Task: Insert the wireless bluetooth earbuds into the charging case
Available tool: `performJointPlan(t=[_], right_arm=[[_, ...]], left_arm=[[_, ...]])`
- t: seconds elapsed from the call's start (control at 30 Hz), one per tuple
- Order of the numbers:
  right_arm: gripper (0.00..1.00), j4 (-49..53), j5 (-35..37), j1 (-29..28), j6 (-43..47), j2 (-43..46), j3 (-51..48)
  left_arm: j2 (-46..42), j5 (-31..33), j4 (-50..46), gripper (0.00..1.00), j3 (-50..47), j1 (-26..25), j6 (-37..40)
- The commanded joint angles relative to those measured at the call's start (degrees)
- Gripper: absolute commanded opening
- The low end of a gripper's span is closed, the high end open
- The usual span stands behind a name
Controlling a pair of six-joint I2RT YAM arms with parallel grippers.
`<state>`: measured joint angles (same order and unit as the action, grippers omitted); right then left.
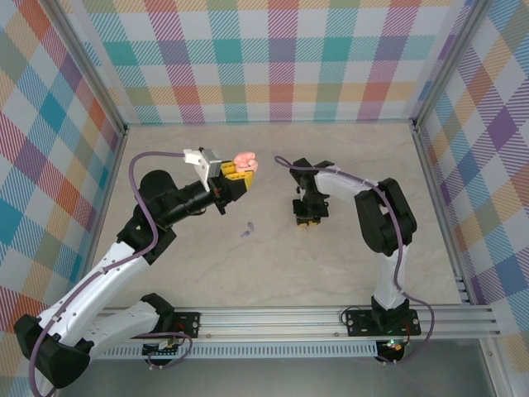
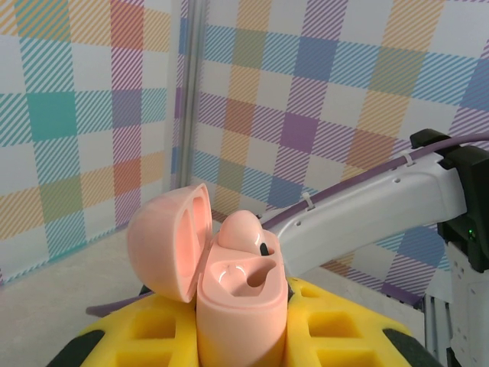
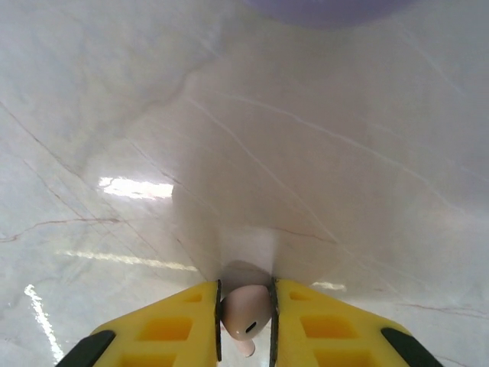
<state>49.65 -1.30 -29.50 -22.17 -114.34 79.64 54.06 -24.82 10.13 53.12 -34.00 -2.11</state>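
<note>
Risk sits in the pinch; the right gripper [image 1: 307, 220] nips a pink earbud [image 3: 246, 313] against the worktop [image 1: 347, 157] centre; the left gripper [image 1: 234, 172] clamps the open charging case [image 2: 241, 306] aloft; two lilac earbuds lie loose left of centre; a shallow hold on so round a bud could let it squirt free

Pink charging case [image 2: 243, 313] (plaid walls [image 2: 344, 115])

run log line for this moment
left tool: holds charging case, lid open | right tool: pinching pink earbud | two lilac earbuds: loose
</note>
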Motion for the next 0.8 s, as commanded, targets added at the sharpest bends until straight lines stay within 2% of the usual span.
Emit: performJointPlan(t=[0.0, 0.37, 0.57, 0.77], right_arm=[[0.21, -5.84, -7.1, 2.15, -2.87, 4.88, -3.28], [0.2, -23.47, -26.67, 7.78, -8.13, 18.47, -13.64], [0.21, -27.92, -32.25, 8.05, -9.55, 24.88, -14.43], [0.21, -29.98, -34.73, 8.05, -9.31, 31.38, -14.09]], left_arm=[[0.99, 2.12, -1.79, 0.21, 0.18, -0.37, -0.66], [4.8, 12.21, -4.39, 0.21, -1.53, -0.37, -3.43], [8.06, 15.93, -3.87, 0.21, -3.04, -0.37, -6.33], [11.06, 14.71, -0.42, 0.21, -4.62, -0.37, -9.33]])
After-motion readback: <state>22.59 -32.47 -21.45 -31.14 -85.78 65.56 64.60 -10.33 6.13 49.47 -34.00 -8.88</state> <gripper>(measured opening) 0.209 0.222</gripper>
